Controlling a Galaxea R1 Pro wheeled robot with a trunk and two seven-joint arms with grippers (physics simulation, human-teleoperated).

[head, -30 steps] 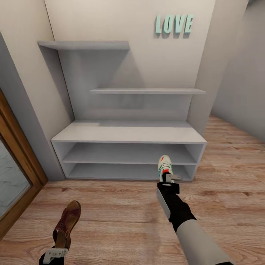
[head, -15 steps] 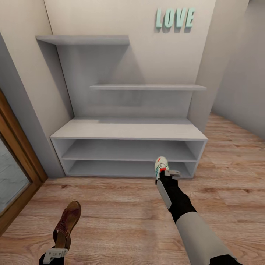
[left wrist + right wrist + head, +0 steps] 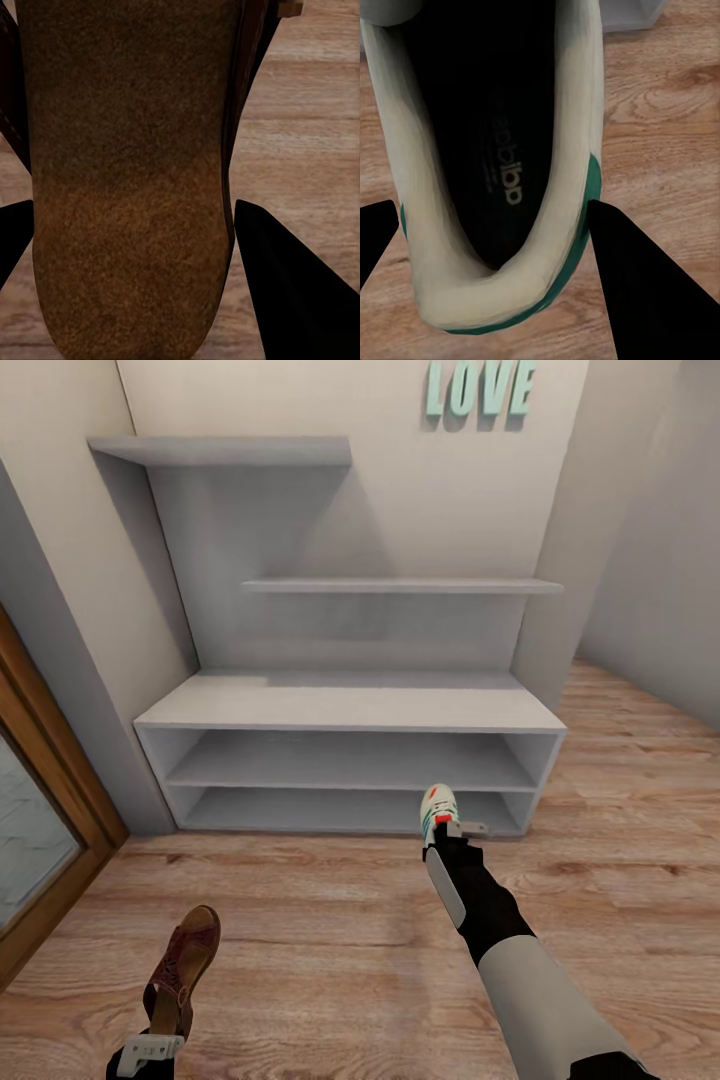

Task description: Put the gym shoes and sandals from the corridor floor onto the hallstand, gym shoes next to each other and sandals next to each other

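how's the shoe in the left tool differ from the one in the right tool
The sandal is dark brown and open, with a tan footbed; the sneaker is white with green and red trim and a dark lining. The sandal sits farther from the shoe rack than the sneaker, which hangs by the rack's lowest tier. Both are held above the floor.

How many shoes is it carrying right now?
2. A brown sandal sits in the left gripper, low over the floor; a white gym shoe in the right gripper, just before the rack. Others may be out of view.
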